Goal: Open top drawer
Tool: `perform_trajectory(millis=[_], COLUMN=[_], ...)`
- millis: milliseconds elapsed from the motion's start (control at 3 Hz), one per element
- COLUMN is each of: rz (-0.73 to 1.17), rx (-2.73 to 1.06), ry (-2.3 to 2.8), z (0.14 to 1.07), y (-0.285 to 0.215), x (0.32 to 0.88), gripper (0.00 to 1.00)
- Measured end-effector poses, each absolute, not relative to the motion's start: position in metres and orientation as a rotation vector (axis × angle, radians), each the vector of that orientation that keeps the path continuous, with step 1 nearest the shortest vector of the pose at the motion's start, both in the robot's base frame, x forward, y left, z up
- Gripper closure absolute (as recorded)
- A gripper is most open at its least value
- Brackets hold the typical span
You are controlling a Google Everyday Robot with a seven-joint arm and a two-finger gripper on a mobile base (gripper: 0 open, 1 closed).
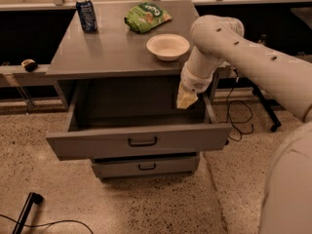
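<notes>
While the wide grey top drawer [97, 143] stands open, the pale hand [186, 97] hangs above its right side; its grip cannot be told.

- Overall light: dim, with a warm brownish cast across the whole view.
- Source: overhead; the tabletop [112, 48] carries a soft pale sheen, strongest near the bowl [167, 47].
- Shadow: the inside of the top drawer [97, 146] is dark under the tabletop; the spaces to the left and right of the table are nearly black.
- Gripper [186, 97]: pale yellow, well lit, over the right part of the drawer's inside, standing out against that dark.
- Arm [253, 62]: brightest item, no harsh glare.
- Floor [58, 194]: evenly lit.
</notes>
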State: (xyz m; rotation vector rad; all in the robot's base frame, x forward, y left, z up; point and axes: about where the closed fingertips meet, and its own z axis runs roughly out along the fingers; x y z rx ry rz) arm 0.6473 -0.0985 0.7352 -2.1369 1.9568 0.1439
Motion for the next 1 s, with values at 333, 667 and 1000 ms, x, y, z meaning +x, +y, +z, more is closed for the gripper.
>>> perform_trajectory(millis=[333,667,1000], rz=[0.244,0.327,0.358], rx=[-2.136,-2.176,-2.204], ry=[1.972,1.971,1.963], z=[0.696,0.665,0.659], y=[-0.069,-0.047,-0.039], x=[0.641,0.623,0.61], gripper=[1.0,1.0,1.0])
